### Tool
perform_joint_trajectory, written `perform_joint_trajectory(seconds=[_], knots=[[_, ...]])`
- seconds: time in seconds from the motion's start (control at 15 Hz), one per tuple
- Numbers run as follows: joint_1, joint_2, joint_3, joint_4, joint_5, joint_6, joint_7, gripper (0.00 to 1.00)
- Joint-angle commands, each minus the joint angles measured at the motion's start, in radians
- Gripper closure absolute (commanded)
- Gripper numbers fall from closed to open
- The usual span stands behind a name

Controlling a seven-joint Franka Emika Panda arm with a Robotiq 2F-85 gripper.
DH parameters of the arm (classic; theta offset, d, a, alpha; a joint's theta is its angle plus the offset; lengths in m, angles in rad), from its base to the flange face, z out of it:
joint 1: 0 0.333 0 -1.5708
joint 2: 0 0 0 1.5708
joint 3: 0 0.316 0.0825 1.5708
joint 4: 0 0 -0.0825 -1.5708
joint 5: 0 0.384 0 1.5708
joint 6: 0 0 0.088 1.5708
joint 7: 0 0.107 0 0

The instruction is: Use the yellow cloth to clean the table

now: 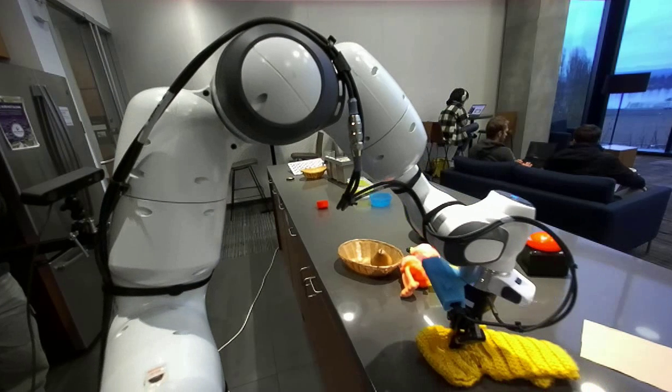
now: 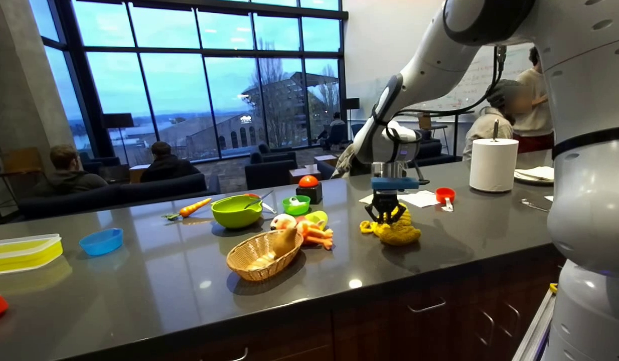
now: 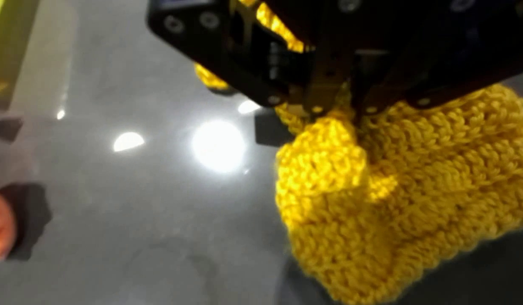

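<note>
The yellow cloth is knitted and lies bunched on the grey table. It also shows in an exterior view and in the wrist view. My gripper points down over the cloth; it also shows in an exterior view. In the wrist view my gripper is shut on a pinched fold of the cloth, which bulges out between the fingertips. Most of the cloth spreads out to one side, on or close to the table. The fingertips are partly hidden by the cloth.
A wicker basket with a brown pear and an orange plush toy lie near the gripper. A red button on a black box, white paper, a green bowl, a red cup and a paper roll stand around.
</note>
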Motion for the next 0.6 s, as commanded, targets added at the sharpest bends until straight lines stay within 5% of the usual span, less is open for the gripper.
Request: perform_joint_trajectory(seconds=[0.0,0.53], knots=[[0.095,-0.025,0.074,-0.073,-0.044,0.054,-0.011,1.0],[0.178,-0.013,0.144,-0.041,-0.097,0.055,-0.041,1.0]])
